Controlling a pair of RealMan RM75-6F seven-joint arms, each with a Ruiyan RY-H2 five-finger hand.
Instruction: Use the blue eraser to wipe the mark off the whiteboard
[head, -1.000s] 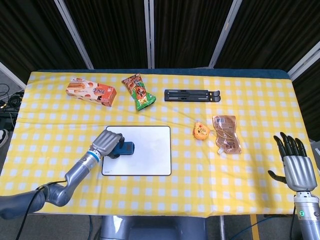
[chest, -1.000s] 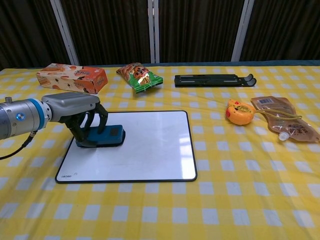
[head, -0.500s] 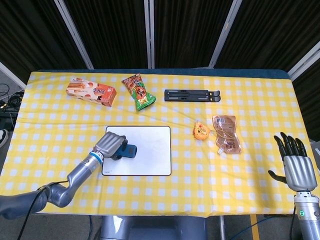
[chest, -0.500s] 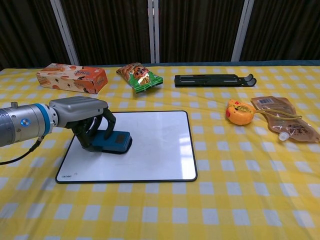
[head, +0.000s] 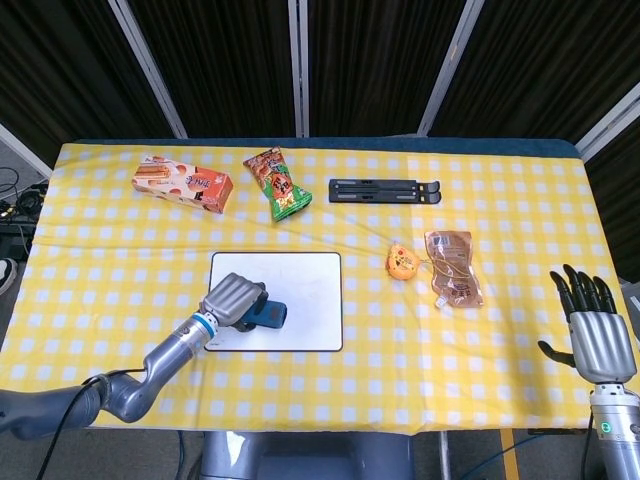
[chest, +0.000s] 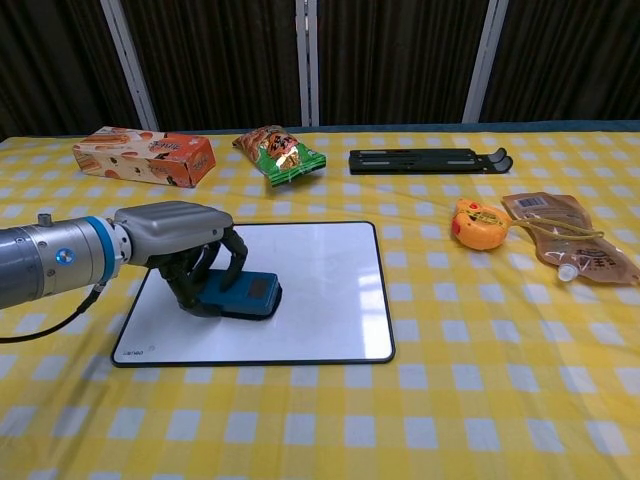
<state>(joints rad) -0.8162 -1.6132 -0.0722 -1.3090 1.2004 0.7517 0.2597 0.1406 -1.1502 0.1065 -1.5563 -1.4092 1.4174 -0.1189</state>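
Note:
My left hand (head: 233, 299) (chest: 188, 244) grips the blue eraser (head: 268, 316) (chest: 244, 296) and presses it flat on the whiteboard (head: 305, 290) (chest: 320, 290), at the board's near left part. The board's white surface shows no mark in either view. My right hand (head: 595, 336) hangs open at the table's right edge, far from the board, fingers apart and holding nothing; the chest view does not show it.
Behind the board lie an orange snack box (head: 182, 183) (chest: 144, 155), a green snack bag (head: 277, 184) (chest: 281, 153) and a black stand (head: 388, 190) (chest: 428, 160). To the right sit an orange toy (head: 403, 262) (chest: 477, 224) and a brown pouch (head: 453, 268) (chest: 568, 250).
My left hand has slid the eraser across the board toward the near edge and a little to the right. The right hand has stayed in place.

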